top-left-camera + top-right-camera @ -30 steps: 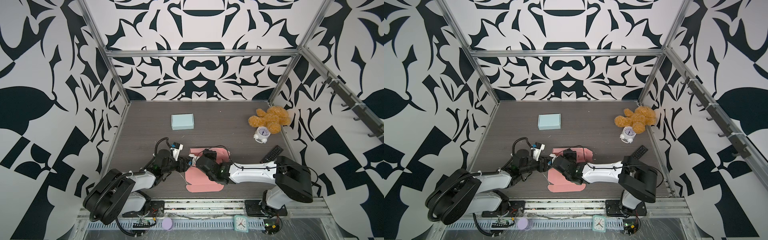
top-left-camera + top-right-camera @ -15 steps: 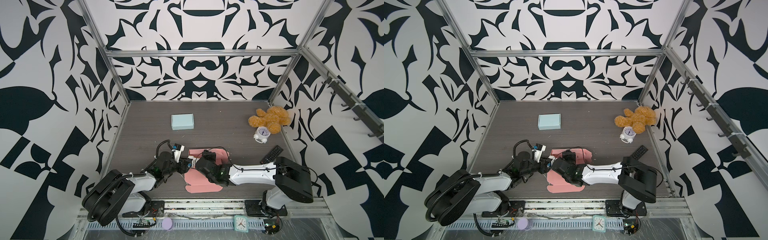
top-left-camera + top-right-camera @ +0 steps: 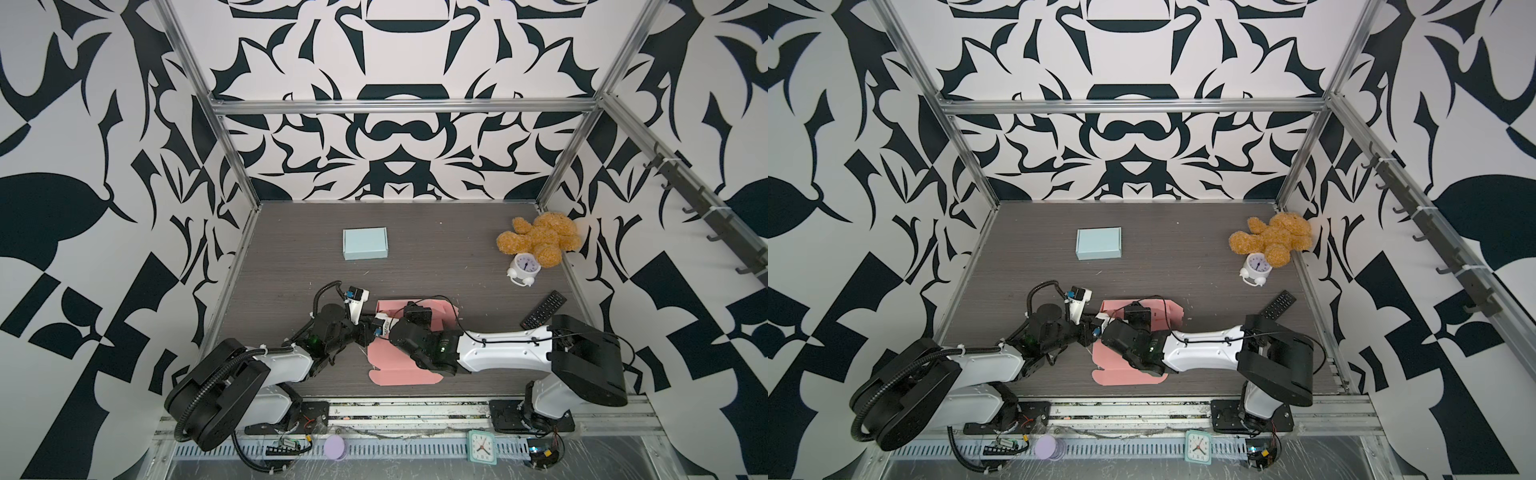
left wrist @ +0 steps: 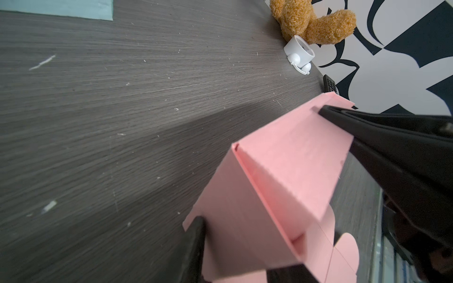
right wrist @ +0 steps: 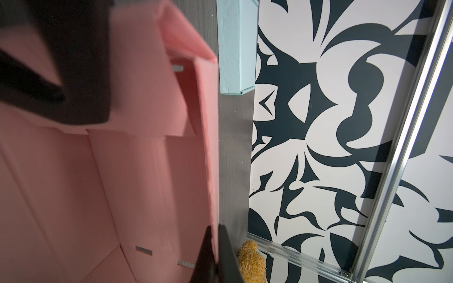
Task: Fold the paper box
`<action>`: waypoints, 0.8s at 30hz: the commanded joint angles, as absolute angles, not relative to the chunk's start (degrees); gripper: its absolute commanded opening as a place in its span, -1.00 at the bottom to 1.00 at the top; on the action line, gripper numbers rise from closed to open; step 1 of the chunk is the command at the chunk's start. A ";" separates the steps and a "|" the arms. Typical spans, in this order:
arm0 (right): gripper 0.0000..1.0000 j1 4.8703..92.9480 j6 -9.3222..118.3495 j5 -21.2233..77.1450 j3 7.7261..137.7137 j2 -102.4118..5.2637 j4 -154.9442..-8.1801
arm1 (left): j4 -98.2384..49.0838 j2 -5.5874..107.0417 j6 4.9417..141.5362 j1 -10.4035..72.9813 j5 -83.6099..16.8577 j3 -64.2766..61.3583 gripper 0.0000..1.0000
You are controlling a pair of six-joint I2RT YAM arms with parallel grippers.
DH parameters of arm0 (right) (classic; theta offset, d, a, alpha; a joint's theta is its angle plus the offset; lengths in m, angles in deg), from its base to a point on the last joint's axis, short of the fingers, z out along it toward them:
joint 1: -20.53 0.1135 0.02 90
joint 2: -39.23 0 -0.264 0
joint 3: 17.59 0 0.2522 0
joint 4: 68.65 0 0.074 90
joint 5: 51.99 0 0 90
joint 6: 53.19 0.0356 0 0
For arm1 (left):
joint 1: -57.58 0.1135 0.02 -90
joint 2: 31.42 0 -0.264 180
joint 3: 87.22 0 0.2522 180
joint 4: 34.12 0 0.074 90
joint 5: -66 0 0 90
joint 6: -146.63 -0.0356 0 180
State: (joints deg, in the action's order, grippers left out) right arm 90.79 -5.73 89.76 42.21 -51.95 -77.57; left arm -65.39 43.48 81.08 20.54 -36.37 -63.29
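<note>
A pink paper box (image 3: 399, 368) (image 3: 1121, 372) lies partly folded near the table's front middle, with its far and left walls raised. My left gripper (image 3: 363, 332) (image 4: 240, 252) is at the box's left wall (image 4: 245, 232), one finger on each side of that folded wall and touching it. My right gripper (image 5: 215, 235) reaches in from the right and is shut on the thin far wall (image 5: 206, 147). In the left wrist view its black fingers (image 4: 367, 132) lie along that wall's top edge. Part of the box floor is hidden under the right arm in both top views.
A light blue closed box (image 3: 365, 243) sits behind the pink one. A teddy bear (image 3: 540, 239), a white alarm clock (image 3: 524, 270) and a black remote (image 3: 543, 309) are at the right wall. On the front rail are a teal clock (image 3: 482, 446) and a purple disc (image 3: 334, 448).
The left gripper's jaws have narrowed onto the box's left wall, and it has edged right. The right gripper stays clamped on the far wall.
</note>
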 commanded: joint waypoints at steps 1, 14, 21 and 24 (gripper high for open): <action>-0.94 92.12 -1.64 88.64 44.58 -51.56 -80.06 | -68.08 44.45 78.73 19.93 -32.58 -62.77 -0.20; -0.61 93.21 4.68 88.60 47.29 -51.33 -85.91 | -67.91 45.05 75.36 16.46 -25.28 -62.15 -0.43; -0.28 93.56 12.68 82.35 45.56 -45.01 -88.36 | -67.95 45.58 74.13 15.66 -23.86 -62.05 -0.53; -0.16 93.56 16.27 79.31 44.30 -41.54 -88.72 | -67.84 45.15 73.33 15.48 -23.41 -62.15 -0.55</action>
